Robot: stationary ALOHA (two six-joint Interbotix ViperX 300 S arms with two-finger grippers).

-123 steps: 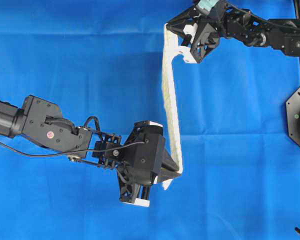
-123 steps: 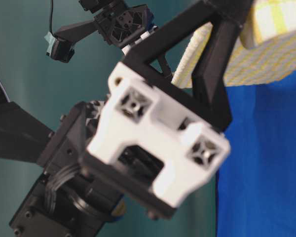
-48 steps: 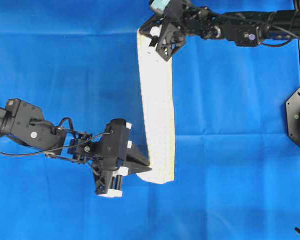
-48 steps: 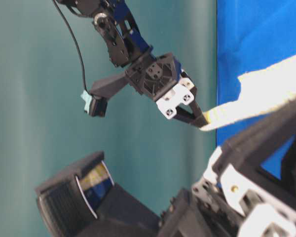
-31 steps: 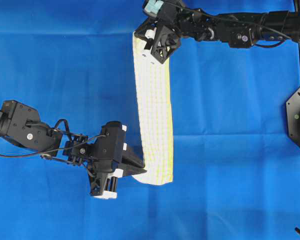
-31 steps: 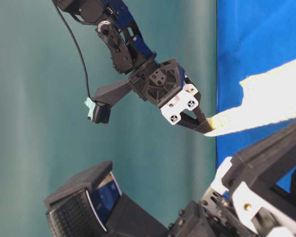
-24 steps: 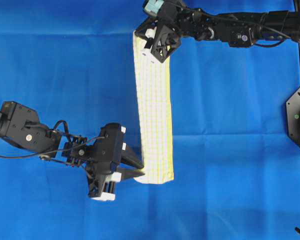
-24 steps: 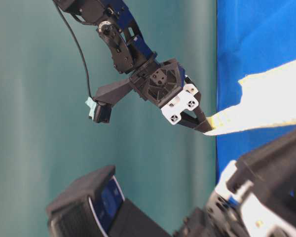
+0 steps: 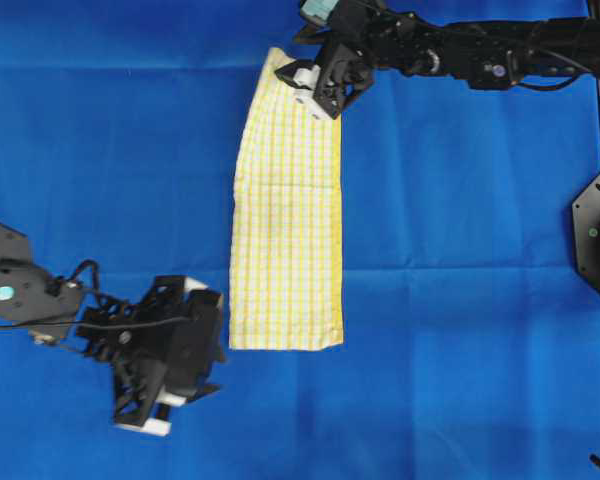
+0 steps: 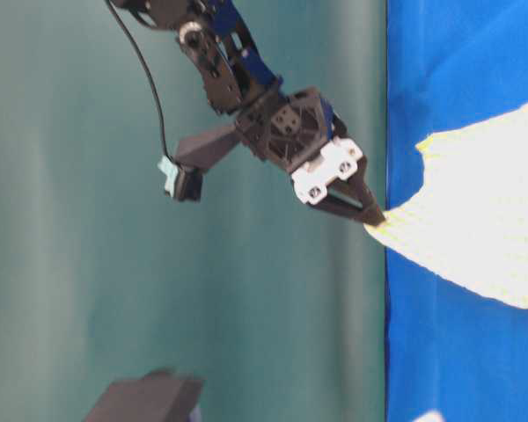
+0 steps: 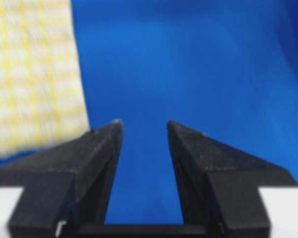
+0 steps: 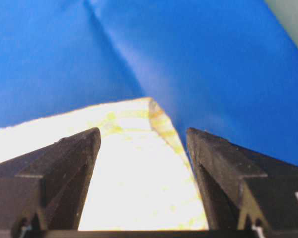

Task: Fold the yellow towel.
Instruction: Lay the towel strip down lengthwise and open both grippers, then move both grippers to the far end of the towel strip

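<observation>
Blue cloth (image 9: 460,300): covers the whole table.
Towel (image 9: 285,230): long folded strip, flat on the cloth at centre, near end squared, far end tapering to a corner.
Right gripper (image 9: 318,88): over the towel's far end, jaws spread, corner lying between them unpinched.
Left gripper (image 9: 202,345): just left of the towel's near end, jaws parted, holding nothing.
</observation>
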